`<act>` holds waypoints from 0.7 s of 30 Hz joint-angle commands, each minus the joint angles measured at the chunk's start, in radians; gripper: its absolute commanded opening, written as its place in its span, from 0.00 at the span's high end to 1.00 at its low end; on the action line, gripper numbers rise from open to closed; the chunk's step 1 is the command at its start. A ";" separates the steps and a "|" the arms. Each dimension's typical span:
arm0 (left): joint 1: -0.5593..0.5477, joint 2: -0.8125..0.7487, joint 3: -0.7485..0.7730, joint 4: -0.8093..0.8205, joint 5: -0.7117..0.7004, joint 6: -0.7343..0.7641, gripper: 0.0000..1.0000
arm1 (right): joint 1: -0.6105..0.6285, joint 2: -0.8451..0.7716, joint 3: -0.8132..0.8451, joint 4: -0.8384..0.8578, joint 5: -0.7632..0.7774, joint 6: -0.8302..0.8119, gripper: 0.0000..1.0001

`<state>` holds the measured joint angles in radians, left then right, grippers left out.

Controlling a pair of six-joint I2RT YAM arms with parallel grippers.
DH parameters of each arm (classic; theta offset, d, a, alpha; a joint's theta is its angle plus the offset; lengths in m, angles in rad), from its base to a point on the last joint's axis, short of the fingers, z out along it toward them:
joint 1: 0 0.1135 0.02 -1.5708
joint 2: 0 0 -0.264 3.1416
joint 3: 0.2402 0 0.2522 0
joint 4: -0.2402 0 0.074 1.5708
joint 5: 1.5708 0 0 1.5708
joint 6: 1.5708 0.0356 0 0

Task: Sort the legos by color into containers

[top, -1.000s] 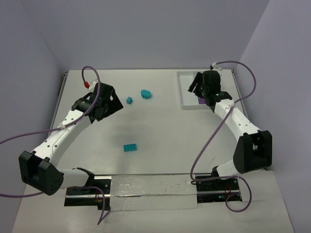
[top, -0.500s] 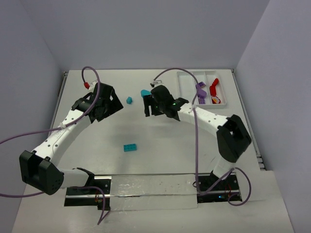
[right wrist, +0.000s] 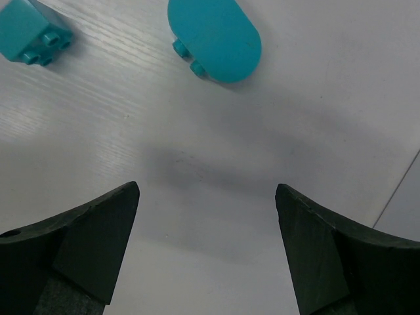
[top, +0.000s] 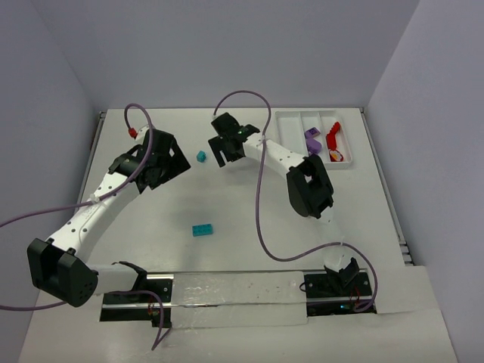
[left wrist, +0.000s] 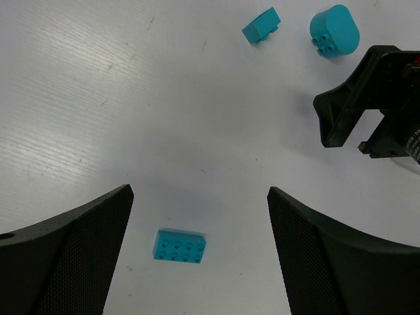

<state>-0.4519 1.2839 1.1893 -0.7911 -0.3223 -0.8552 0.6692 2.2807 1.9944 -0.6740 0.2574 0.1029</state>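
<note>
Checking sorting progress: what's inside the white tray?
Purple legos in the middle compartment, red legos in the right one. The right arm covers the left compartment's near end.

- Table (top: 249, 219): white, matte, rectangular. Close up, its top shows a fine straight grain and a few small dark specks.
- Edge strips: a thin grey one along the table's left side (top: 97, 140) and another along its right side (top: 389, 197).
- Clear sheet (top: 234, 291): glossy, wrinkled, lying flat across the near edge of the table.
- Back wall (top: 227, 53), left wall (top: 38, 151), right wall (top: 446, 151): plain pale lavender, closing the table in on three sides.
</note>
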 commanded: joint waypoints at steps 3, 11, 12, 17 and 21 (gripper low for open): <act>0.009 -0.028 0.041 0.006 -0.013 0.011 0.09 | -0.039 0.008 0.095 -0.006 -0.087 -0.081 0.10; 0.009 -0.026 0.036 0.007 -0.013 0.014 0.09 | -0.092 -0.010 0.057 0.077 -0.448 -0.133 0.11; 0.009 -0.023 0.042 0.003 -0.014 0.014 0.09 | -0.098 -0.005 0.061 0.079 -0.486 -0.135 0.11; 0.009 -0.021 0.046 0.004 -0.017 0.018 0.09 | -0.105 0.003 0.078 0.088 -0.465 -0.124 0.10; 0.009 -0.020 0.043 0.007 -0.010 0.016 0.09 | -0.116 0.058 0.184 0.023 -0.381 -0.087 0.09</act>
<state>-0.4496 1.2839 1.1915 -0.7929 -0.3275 -0.8524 0.5681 2.3040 2.0617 -0.6447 -0.1522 -0.0121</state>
